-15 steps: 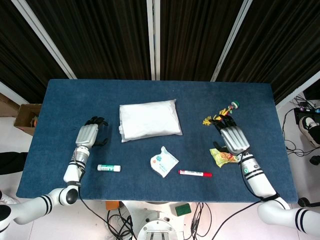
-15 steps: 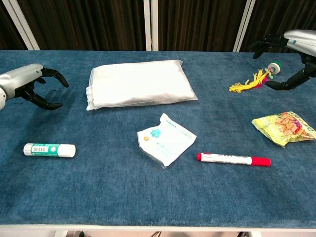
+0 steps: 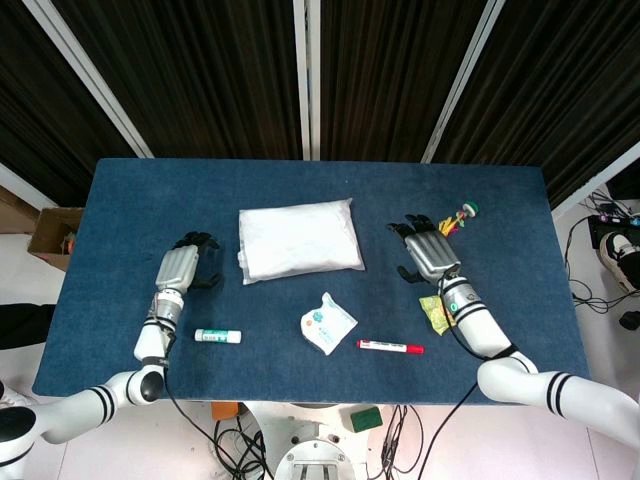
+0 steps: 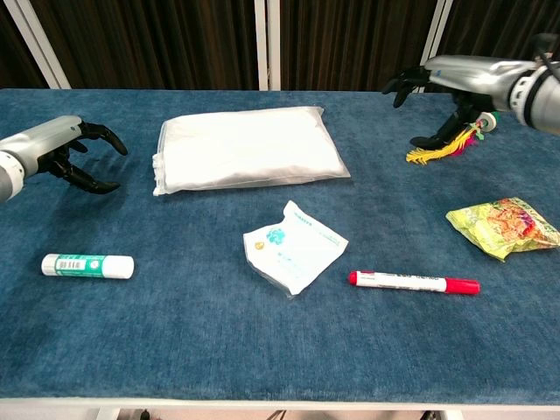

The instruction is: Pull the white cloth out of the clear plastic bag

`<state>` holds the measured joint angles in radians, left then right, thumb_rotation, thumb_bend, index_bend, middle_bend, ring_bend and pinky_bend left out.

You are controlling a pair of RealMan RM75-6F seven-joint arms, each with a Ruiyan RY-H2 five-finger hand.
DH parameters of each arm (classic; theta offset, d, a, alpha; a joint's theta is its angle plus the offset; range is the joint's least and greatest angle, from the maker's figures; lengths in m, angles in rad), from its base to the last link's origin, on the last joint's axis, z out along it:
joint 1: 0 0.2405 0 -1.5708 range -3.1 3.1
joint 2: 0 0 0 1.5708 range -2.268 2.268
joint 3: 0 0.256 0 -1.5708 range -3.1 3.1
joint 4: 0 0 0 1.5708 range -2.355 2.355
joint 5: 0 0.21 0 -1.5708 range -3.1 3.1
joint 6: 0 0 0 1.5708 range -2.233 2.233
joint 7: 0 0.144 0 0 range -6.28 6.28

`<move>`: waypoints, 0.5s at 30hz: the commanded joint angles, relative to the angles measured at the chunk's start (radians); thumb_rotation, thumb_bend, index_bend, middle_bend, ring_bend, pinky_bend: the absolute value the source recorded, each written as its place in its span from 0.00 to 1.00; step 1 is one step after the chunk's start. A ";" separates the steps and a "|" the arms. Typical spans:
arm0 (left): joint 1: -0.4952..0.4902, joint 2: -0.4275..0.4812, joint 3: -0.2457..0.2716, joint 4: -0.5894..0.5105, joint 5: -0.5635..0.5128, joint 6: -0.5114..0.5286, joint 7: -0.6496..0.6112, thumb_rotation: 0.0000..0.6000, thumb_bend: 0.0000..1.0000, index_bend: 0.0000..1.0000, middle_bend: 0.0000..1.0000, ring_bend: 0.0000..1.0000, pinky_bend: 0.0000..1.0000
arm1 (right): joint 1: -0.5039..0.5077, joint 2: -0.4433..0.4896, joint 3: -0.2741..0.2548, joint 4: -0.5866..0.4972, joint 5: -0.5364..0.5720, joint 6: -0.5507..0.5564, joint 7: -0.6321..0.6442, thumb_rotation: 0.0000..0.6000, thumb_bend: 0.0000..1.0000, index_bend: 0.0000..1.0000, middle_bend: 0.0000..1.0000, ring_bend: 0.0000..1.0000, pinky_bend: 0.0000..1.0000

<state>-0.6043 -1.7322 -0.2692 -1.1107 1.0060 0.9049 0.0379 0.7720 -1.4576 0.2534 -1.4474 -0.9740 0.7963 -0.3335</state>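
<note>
Blue-covered bench (image 3: 120, 250), contents as follows. Clear plastic bag (image 3: 299, 240) with the white cloth (image 4: 249, 147) inside, lying flat at centre rear, untouched; its opening appears to face the robot's left, though that is hard to confirm.

Change: right hand (image 3: 428, 250) has swung inward from beside the yellow snack packet (image 4: 505, 226) toward the bag, now hovering over the tasselled toy (image 4: 448, 142), fingers spread, holding nothing. Left hand (image 3: 184, 268) has edged slightly closer to the bag's left end, fingers apart and curved, also holding nothing. Reading: both hands are closing in; no grasp made yet.

Room: open bench lies between each hand and the bag. Glue stick (image 3: 217, 336), small white sachet (image 3: 327, 323) and red marker (image 3: 390, 347) sit nearer the front edge, clear of both approaches.
</note>
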 commanded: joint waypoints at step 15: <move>-0.090 -0.128 -0.039 0.186 -0.022 -0.090 -0.034 1.00 0.24 0.33 0.15 0.05 0.14 | 0.189 -0.214 -0.017 0.251 0.219 -0.097 -0.102 1.00 0.33 0.11 0.21 0.03 0.10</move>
<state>-0.6855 -1.8496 -0.3043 -0.9367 0.9869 0.8250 0.0057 0.9579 -1.6645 0.2387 -1.2036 -0.7547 0.7005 -0.4414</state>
